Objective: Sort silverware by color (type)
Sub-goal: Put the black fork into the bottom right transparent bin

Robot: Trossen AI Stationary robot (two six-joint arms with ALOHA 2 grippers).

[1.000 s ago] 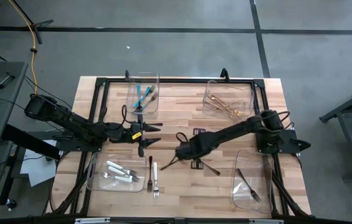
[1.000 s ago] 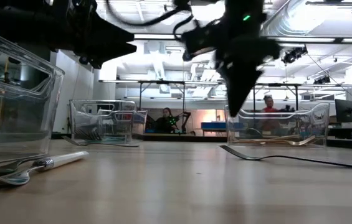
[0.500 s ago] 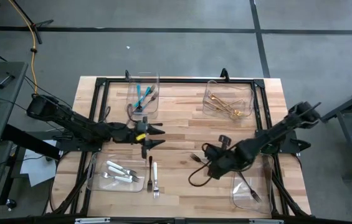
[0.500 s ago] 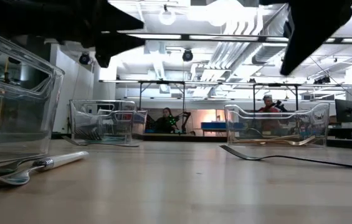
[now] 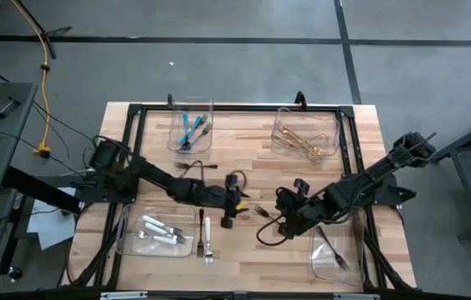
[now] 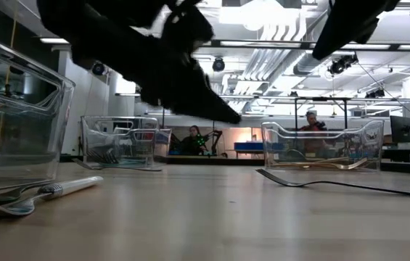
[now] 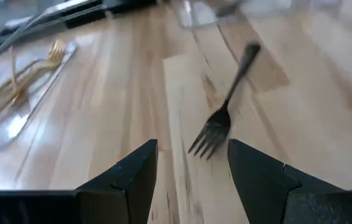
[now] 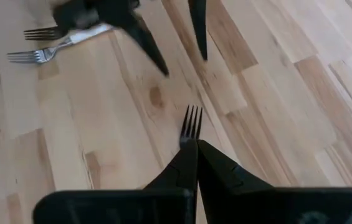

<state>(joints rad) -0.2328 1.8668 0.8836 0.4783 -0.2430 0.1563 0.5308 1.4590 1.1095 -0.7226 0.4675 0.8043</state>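
I have swung my left gripper (image 7: 192,147), fingers partly open and empty, out to mid-table, so the dark fork (image 7: 222,116) lies just ahead of it, ready, I judge, for grasping and sorting.

Two dark, jointed arms with looping black cables and tapering black fingers (image 7: 129,180).

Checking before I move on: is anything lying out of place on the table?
Yes. A dark fork lies loose on the bare wood mid-table, outside any bin, and a white-handled fork lies just outside the bin holding the other white-handled pieces.
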